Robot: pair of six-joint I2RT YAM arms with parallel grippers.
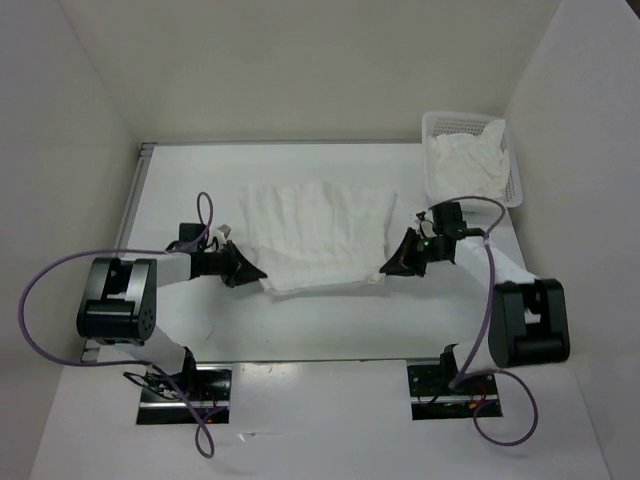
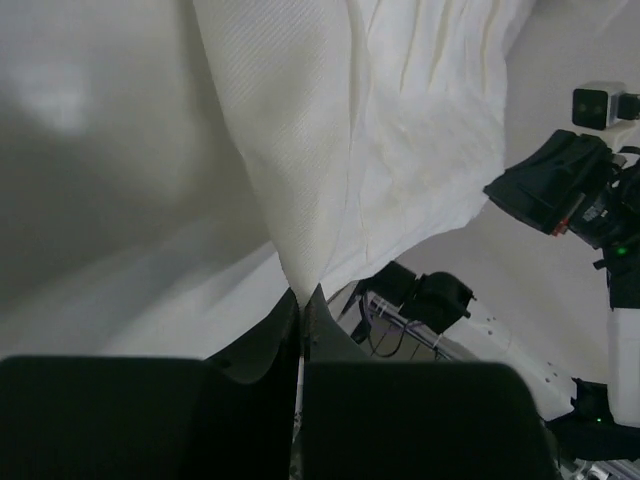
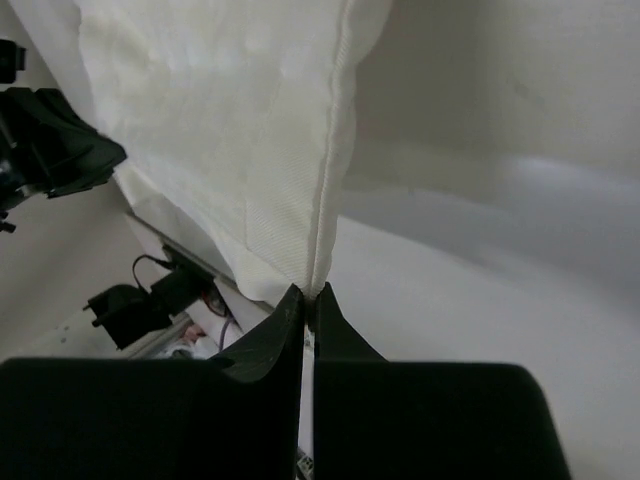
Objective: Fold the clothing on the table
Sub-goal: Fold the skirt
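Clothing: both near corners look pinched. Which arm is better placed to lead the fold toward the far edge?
Left, marginally. The left fingers and right fingers each pinch a near corner of the clothing, so both should lift together; but the basket stands close beside the right side's path.

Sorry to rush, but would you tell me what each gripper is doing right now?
Left gripper: closed, pinching the near left corner of the clothing.
Right gripper: closed, pinching the near right corner of the clothing.
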